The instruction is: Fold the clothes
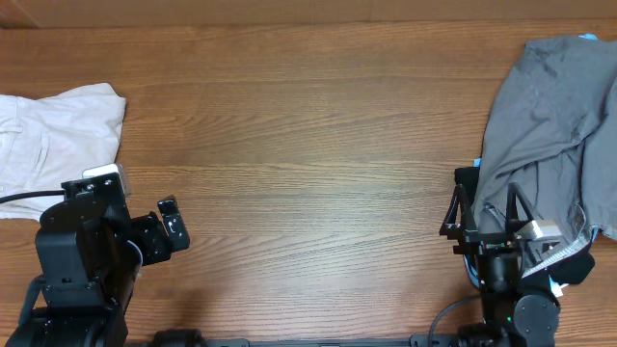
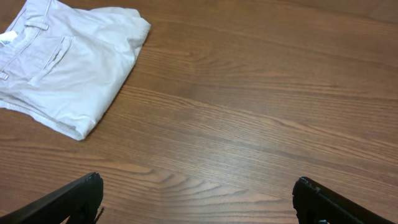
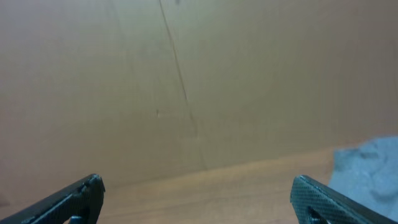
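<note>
**A:** Well, where are the shorts [image 2: 65, 65] right now?

**B:** At the far left of the tabletop [image 1: 308, 145], lying in a doubled-over bundle with the waistband away from the arms. In the overhead view they run out past the picture's left border. The left claw [image 2: 198, 182] hangs near them but apart, jaws wide and holding nothing.

**A:** And the other arm?

**B:** The right claw [image 3: 198, 186] is also wide and empty, aimed at a plain brown wall and not at the wood. A heap of grey garments [image 1: 549, 106] sits close against that arm.

**A:** So what worries you?

**B:** Mainly three things. If the right arm dips and swings right, I'd expect it to catch the grey cloth and drag it along. The shorts are well away from it, so a two-handed fold probably means a long reach. And if the left claw pinches only the top layer, the bundle could open crooked, or slide further left where the overhead camera cannot see it.
</note>
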You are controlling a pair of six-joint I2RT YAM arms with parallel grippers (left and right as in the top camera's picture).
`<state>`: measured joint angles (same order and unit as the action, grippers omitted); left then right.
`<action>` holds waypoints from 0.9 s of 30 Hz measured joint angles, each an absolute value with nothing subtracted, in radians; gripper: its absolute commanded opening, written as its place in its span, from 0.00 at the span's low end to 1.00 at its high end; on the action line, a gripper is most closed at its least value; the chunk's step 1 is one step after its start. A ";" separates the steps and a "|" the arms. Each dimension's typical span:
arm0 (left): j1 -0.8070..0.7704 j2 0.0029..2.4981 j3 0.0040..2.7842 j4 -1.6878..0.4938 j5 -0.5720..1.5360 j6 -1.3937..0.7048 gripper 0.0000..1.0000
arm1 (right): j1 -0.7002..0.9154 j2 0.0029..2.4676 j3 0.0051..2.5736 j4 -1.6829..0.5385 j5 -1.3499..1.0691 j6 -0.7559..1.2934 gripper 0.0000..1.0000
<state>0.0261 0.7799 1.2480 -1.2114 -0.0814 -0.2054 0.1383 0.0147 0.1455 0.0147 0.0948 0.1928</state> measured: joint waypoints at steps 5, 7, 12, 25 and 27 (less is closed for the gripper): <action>0.026 0.780 1.248 -1.212 -0.082 -0.205 1.00 | 0.138 0.014 0.028 0.151 0.107 0.173 1.00; 0.026 0.780 1.248 -1.212 -0.081 -0.206 1.00 | 0.138 0.014 0.018 0.097 0.112 0.170 1.00; 0.027 0.780 1.248 -1.211 -0.082 -0.205 1.00 | 0.138 0.013 0.018 -0.069 0.113 0.163 1.00; 0.026 0.780 1.248 -1.211 -0.081 -0.205 1.00 | 0.138 0.016 0.018 -0.075 0.113 0.160 1.00; 0.026 0.780 1.248 -1.211 -0.082 -0.206 1.00 | 0.138 0.016 0.018 -0.075 0.113 0.160 1.00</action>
